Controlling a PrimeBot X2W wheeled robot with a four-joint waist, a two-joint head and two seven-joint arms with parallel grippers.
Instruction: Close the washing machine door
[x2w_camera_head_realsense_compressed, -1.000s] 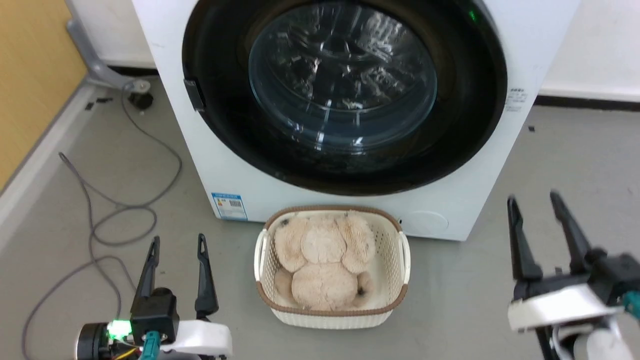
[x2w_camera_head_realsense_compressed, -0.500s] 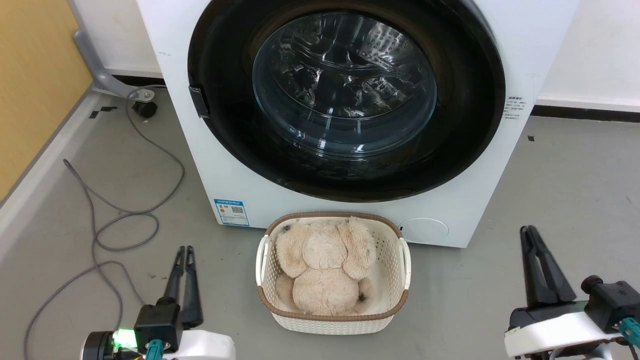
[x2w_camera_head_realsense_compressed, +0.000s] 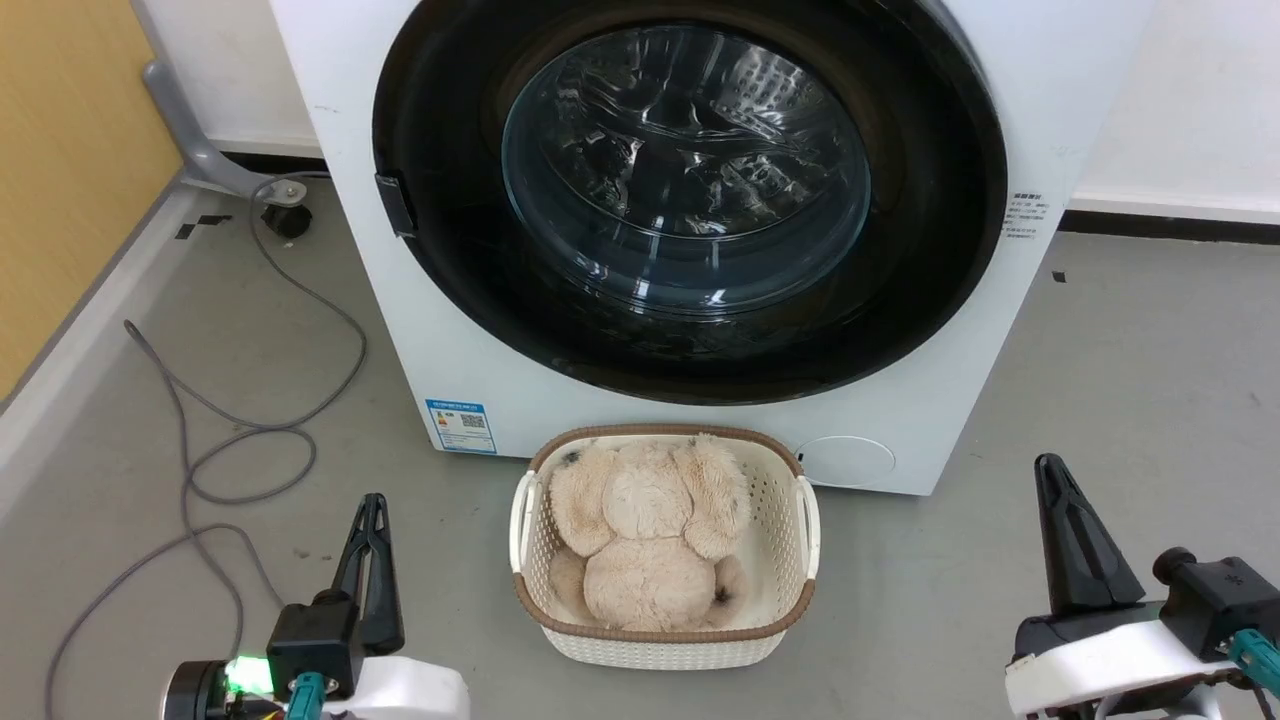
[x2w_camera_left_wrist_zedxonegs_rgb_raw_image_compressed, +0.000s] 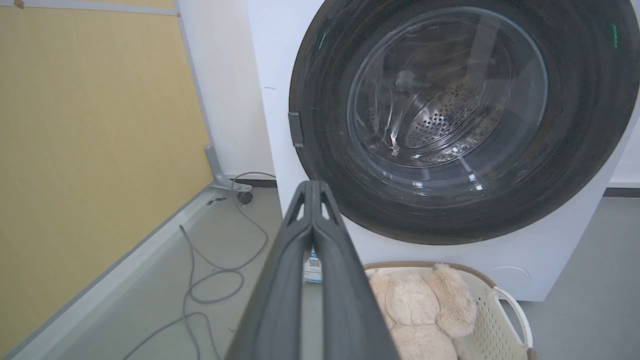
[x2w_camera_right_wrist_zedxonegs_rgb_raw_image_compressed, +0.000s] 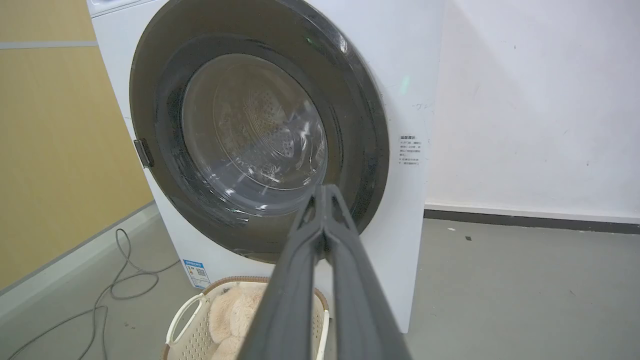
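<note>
The white washing machine (x2w_camera_head_realsense_compressed: 420, 330) stands straight ahead. Its round black door (x2w_camera_head_realsense_compressed: 930, 250) lies flat against the front, the clear glass bowl (x2w_camera_head_realsense_compressed: 685, 165) over the steel drum. The door (x2w_camera_left_wrist_zedxonegs_rgb_raw_image_compressed: 330, 165) and the door (x2w_camera_right_wrist_zedxonegs_rgb_raw_image_compressed: 360, 150) look the same in both wrist views. My left gripper (x2w_camera_head_realsense_compressed: 373, 503) is low at the lower left, shut and empty, well short of the washer. At the lower right my right gripper (x2w_camera_head_realsense_compressed: 1048, 465) is also shut on nothing. In the wrist views the left gripper (x2w_camera_left_wrist_zedxonegs_rgb_raw_image_compressed: 312, 184) and right gripper (x2w_camera_right_wrist_zedxonegs_rgb_raw_image_compressed: 325, 187) have their fingertips pressed together.
A white woven basket (x2w_camera_head_realsense_compressed: 800, 530) holding a beige plush toy (x2w_camera_head_realsense_compressed: 645, 530) sits on the floor just before the washer, between my arms. A grey cable (x2w_camera_head_realsense_compressed: 250, 430) loops over the floor at the left, beside a yellow wall panel (x2w_camera_head_realsense_compressed: 60, 150).
Both grippers went from open to shut and dropped lower in the head view. The head camera also shifted a little. The door has stayed flat against the washer.
</note>
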